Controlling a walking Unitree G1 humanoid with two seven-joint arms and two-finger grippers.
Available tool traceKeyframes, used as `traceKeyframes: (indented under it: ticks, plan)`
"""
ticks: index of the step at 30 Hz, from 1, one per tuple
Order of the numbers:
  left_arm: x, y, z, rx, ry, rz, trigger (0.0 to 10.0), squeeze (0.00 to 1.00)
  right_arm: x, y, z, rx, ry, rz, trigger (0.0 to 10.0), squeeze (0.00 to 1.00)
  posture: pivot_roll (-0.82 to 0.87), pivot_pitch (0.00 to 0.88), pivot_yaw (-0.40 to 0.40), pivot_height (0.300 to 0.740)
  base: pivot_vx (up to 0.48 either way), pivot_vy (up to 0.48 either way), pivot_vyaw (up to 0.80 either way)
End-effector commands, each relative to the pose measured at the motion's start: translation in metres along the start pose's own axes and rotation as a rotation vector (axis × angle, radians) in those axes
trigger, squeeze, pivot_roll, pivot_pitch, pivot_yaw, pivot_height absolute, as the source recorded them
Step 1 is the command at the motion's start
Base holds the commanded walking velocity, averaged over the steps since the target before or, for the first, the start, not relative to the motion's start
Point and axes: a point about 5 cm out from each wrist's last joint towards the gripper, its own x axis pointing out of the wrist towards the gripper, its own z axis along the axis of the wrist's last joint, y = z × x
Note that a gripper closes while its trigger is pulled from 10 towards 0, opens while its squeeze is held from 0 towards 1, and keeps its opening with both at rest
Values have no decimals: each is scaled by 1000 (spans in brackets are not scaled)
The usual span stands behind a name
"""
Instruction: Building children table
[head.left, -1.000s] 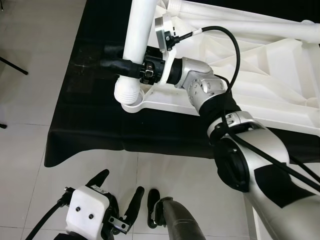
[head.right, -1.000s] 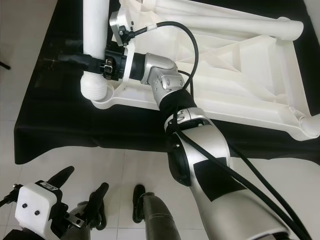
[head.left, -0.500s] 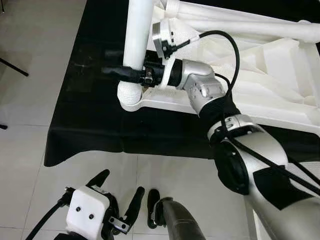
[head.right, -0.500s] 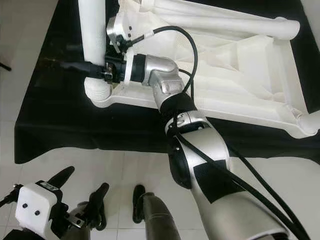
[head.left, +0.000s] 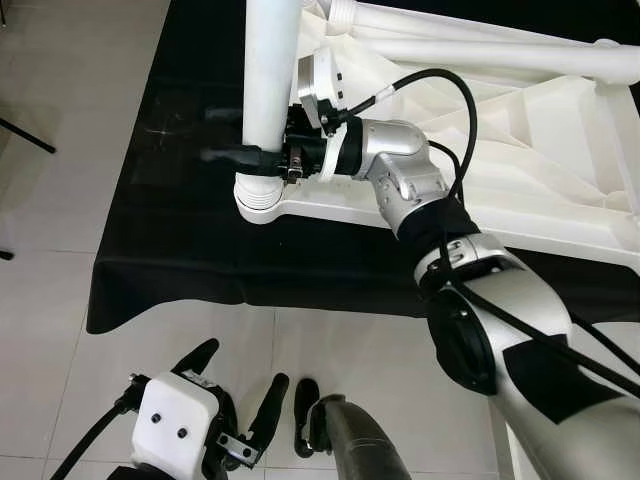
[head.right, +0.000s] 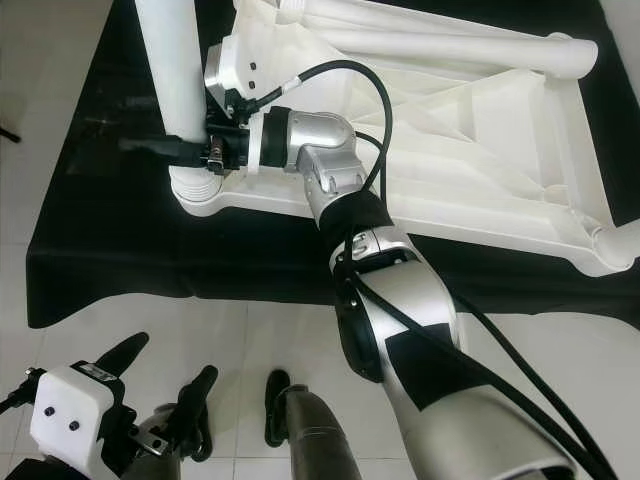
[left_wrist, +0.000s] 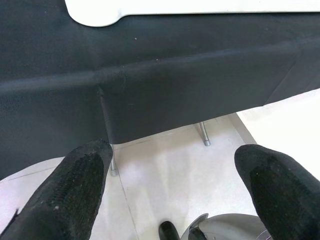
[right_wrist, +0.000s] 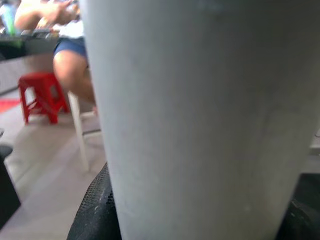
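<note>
White plastic cylindrical table leg (head.left: 270, 70) stands near upright at the near-left corner of the upturned white plastic children's tabletop (head.left: 540, 150), its ribbed threaded foot (head.left: 258, 192) sitting in the round corner socket (head.left: 262, 210). Tabletop lies underside-up on the black-cloth-covered surface (head.left: 170, 260); other white legs (head.left: 480, 55) lie across its far edge.

Right tool (head.left: 262, 156) reaches in from the tabletop side, fingers clamped across the leg just above the threads, one black finger (head.left: 225, 155) poking out past it. Right wrist view: leg wall (right_wrist: 200, 120) up close between the fingers, a seated person and red plastic stool (right_wrist: 42, 95) behind.

Key relation: leg's long axis now roughly in line with the socket axis, held crosswise by the right tool. Likely next: twist or press home.

Versus a second ago: leg was tilted with threads sitting proud beside the socket; now straighter and lower in it.

Left tool (left_wrist: 170, 185) hangs idle, fingers spread wide, empty, below the surface edge over the tiled floor (head.left: 60, 330).
</note>
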Motion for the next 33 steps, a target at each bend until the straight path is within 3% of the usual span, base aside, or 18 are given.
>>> traceKeyframes:
  ticks: [1, 14, 33]
  plan:
    - [-3, -2, -3, -6, 30, -8, 10000, 0, 3, 19, -30, 85, 94, 108, 10000, 0, -56, 454, -167, 740, 0, 0, 0]
    - [-2, -2, -3, -7, 27, -9, 10000, 0, 6, 27, -24, 78, 150, 355, 10000, 0, -51, 461, -174, 740, 0, 0, 0]
    - [-5, -5, -3, -16, 20, -11, 10000, 0, 22, 28, -12, 100, 190, 455, 10000, 0, -37, 485, -180, 740, 0, 0, 0]
